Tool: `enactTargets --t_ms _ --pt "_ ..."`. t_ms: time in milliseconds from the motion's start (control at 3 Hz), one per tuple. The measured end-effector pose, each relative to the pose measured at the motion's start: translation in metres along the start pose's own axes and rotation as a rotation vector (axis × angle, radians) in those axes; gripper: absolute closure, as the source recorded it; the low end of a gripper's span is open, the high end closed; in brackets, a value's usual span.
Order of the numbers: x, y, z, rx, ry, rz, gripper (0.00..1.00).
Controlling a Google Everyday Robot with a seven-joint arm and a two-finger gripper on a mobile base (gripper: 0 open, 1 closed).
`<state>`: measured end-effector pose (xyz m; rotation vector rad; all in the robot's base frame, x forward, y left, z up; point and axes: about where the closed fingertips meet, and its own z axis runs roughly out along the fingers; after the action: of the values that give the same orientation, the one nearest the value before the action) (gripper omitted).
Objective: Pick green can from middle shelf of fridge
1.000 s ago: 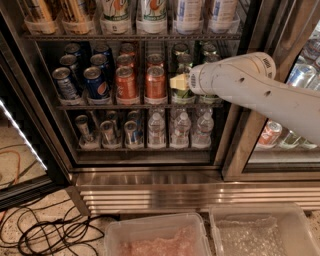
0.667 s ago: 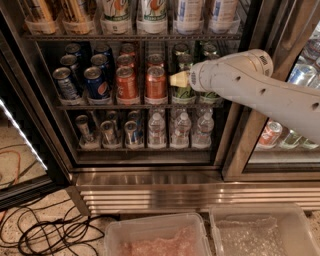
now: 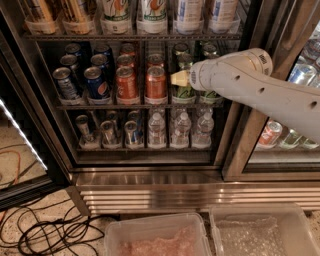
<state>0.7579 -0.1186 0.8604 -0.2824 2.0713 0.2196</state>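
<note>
The fridge (image 3: pixel 150 172) stands with its left door open. On the middle shelf (image 3: pixel 100 106) are rows of cans in clear trays. The green cans (image 3: pixel 184 93) stand in the right-hand rows, and more of them (image 3: pixel 181 50) show behind. My gripper (image 3: pixel 178 78), at the end of the white arm (image 3: pixel 250 85) that comes in from the right, sits right in front of the foremost green can's upper part and hides its top. I cannot see whether it touches the can.
Orange cans (image 3: pixel 156 82) stand just left of the green ones, and blue cans (image 3: pixel 95 82) further left. Small cans and water bottles (image 3: pixel 179 129) fill the rack below and tall bottles (image 3: pixel 152 15) the rack above. The door frame (image 3: pixel 245 145) is to the right. Plastic bins (image 3: pixel 160 240) and cables (image 3: pixel 45 230) lie on the floor.
My gripper has edged a little left in front of the green cans. The cans have not moved.
</note>
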Motion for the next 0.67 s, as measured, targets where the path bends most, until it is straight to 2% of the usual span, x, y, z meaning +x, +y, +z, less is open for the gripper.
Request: enactTargets --t_ms 667 --pt "0.0000 0.0000 0.0000 0.000 0.000 0.000 0.96"
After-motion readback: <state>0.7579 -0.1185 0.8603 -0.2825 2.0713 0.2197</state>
